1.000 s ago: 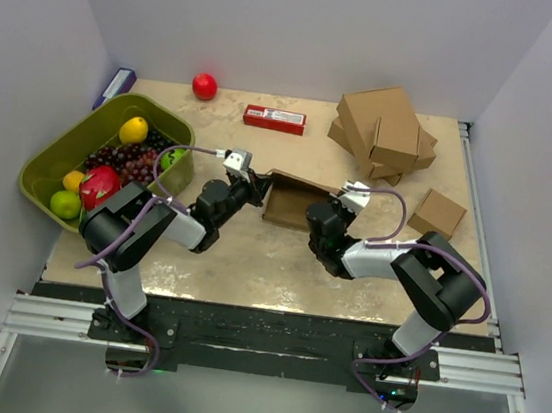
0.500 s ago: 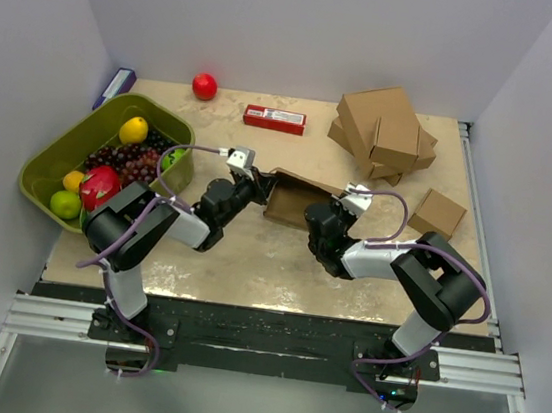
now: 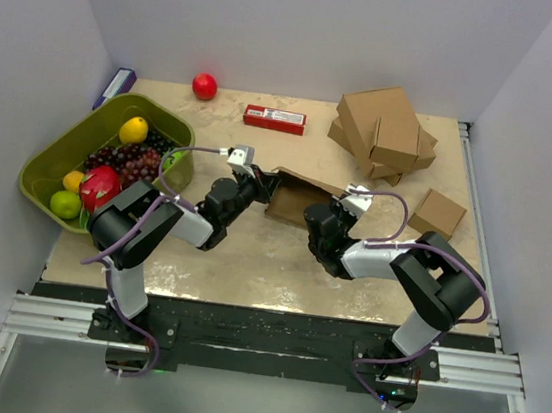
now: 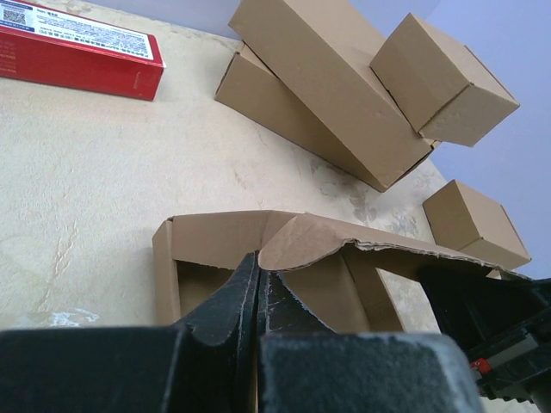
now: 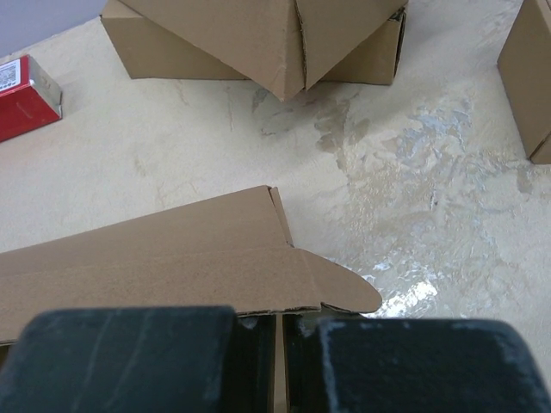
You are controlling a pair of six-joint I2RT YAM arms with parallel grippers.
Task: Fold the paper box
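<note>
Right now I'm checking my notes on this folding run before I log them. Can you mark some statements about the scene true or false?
1. The left gripper and the right gripper are both shut on the paper box. True.
2. The paper box is folded closed. False: its inside shows and a flap stands raised.
3. The red carton lies in the green bin. False: it lies on the table, beyond the paper box.
4. The red fruit sits outside the green bin. True.
</note>
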